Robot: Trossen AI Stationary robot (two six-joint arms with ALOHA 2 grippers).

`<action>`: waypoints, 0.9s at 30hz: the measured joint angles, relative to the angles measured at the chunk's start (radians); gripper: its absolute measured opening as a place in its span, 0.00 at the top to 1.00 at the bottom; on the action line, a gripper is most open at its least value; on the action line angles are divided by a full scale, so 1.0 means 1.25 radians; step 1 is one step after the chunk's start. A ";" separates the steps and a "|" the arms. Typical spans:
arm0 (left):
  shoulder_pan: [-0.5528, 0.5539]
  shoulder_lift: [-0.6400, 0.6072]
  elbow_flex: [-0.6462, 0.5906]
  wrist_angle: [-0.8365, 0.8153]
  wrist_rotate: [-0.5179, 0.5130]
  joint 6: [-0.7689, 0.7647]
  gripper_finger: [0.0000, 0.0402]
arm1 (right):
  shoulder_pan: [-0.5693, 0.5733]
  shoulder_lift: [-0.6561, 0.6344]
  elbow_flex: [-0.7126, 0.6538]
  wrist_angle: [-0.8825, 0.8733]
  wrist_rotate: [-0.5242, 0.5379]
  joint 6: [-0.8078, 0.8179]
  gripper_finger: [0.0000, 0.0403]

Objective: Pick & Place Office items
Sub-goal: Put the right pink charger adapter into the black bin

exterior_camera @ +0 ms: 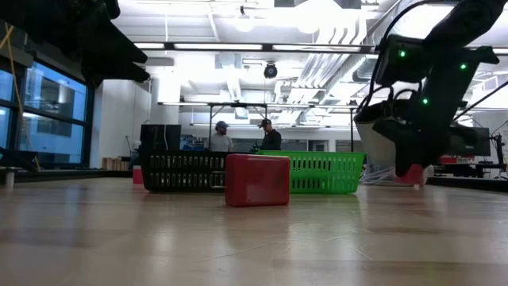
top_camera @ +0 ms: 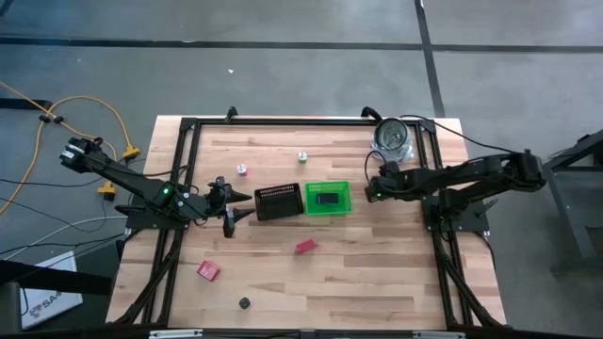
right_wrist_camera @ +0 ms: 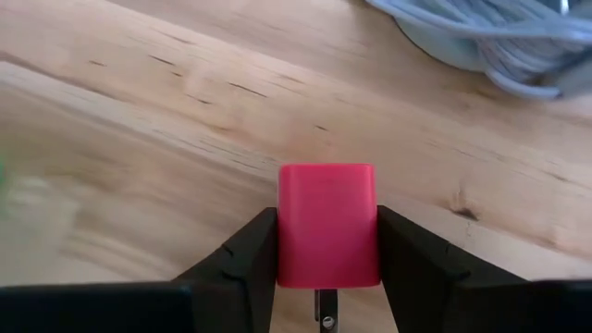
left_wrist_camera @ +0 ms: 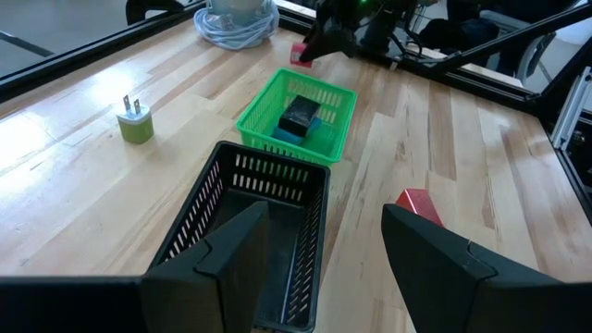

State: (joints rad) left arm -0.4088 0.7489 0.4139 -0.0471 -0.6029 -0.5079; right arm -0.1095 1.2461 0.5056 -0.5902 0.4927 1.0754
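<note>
Gripping pink block (right_wrist_camera: 327,225), right claw (right_wrist_camera: 327,242), left claw (left_wrist_camera: 326,242) open, empty

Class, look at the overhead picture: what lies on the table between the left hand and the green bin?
The black mesh tray sits there, directly between the left hand and the green bin, right beside the bin, as the high view shows.

Only partly legible print: "SA…" in dark letters on a white sheet or box (top_camera: 42,299) lying on the floor off the worktop's (top_camera: 377,273) left front corner (rest cut off by edge, too small to make out). No other text, labels, nos. or signs legible anywhere.
</note>
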 joint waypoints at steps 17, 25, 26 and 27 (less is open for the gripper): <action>0.000 0.000 0.000 0.000 0.000 0.000 0.49 | 0.076 -0.133 0.000 0.239 -0.027 -0.203 0.63; 0.000 0.000 0.000 0.000 0.000 0.000 0.49 | 0.079 -0.126 0.000 0.408 -0.109 -0.314 0.63; 0.000 0.000 0.000 0.000 0.000 0.000 0.49 | 0.079 -0.126 0.000 0.417 -0.115 -0.322 0.63; 0.000 0.000 0.000 0.000 0.000 0.000 0.49 | 0.079 -0.126 0.000 0.428 -0.121 -0.330 0.63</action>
State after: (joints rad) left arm -0.4086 0.7486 0.4137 -0.0471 -0.6029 -0.5077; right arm -0.0109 1.0883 0.5056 -0.0548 0.3408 0.6630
